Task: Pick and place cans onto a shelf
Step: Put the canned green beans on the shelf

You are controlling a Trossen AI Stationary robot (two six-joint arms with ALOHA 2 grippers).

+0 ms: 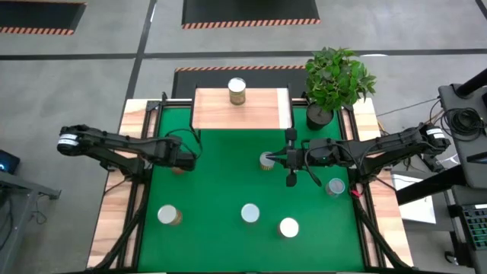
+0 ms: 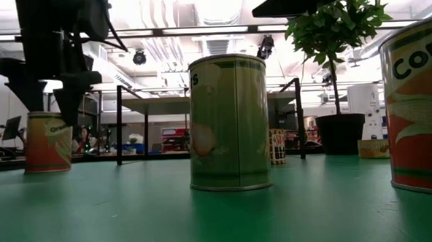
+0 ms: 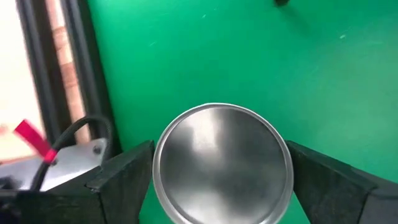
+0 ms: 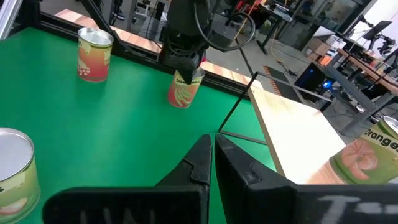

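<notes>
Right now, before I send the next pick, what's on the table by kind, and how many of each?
Cans: 7
Shelf: 1
Potted plant: 1
Total: 9

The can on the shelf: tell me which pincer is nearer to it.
Right. The right pincer, shut, hangs over the mat just off the shelf; the left pincer, open around another can, is farther from the shelf can.

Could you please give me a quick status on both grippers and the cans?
Left gripper open, straddling a can. Right gripper shut, empty, mid-table. One can on the shelf. Nothing blocking.
</notes>
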